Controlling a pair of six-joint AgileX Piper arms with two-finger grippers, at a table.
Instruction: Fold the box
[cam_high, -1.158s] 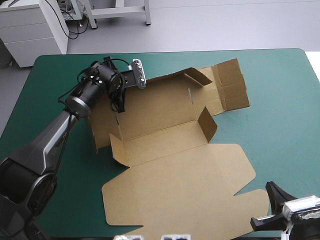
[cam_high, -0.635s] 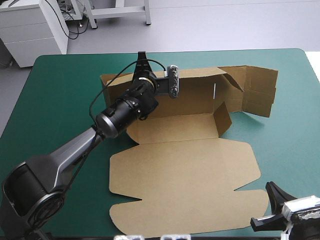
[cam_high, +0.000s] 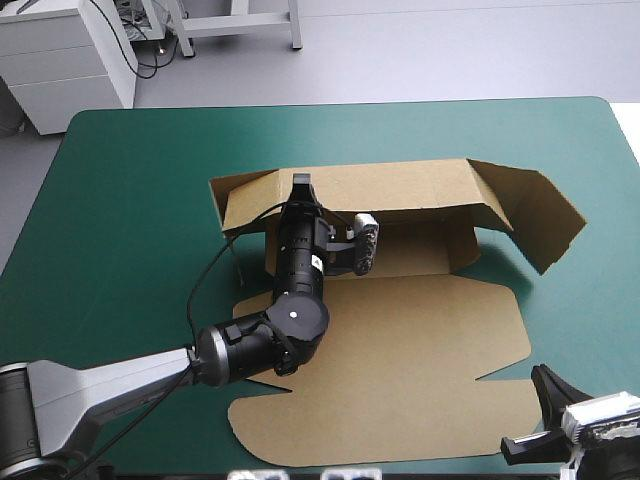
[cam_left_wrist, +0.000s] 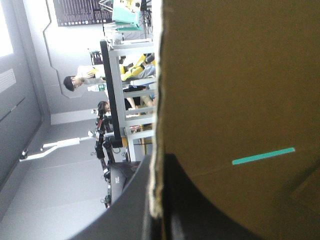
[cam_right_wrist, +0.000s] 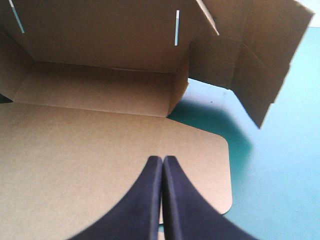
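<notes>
Compared with just before, you see that the left arm has swung round: it now reaches from the near left across the lid, and the left claw is at the top edge of the far wall, a little left of its middle. The box has turned a little on the bench, the far wall stands higher and leans toward you, and the right flap now hangs raised out to the right. The left claw is clamped on the box, the board edge running between its black fingers. The right claw stays at the near right corner, fingers together, over the lid's near right part. The arm hides part of the far wall, and brown board fills most of the left wrist view.
</notes>
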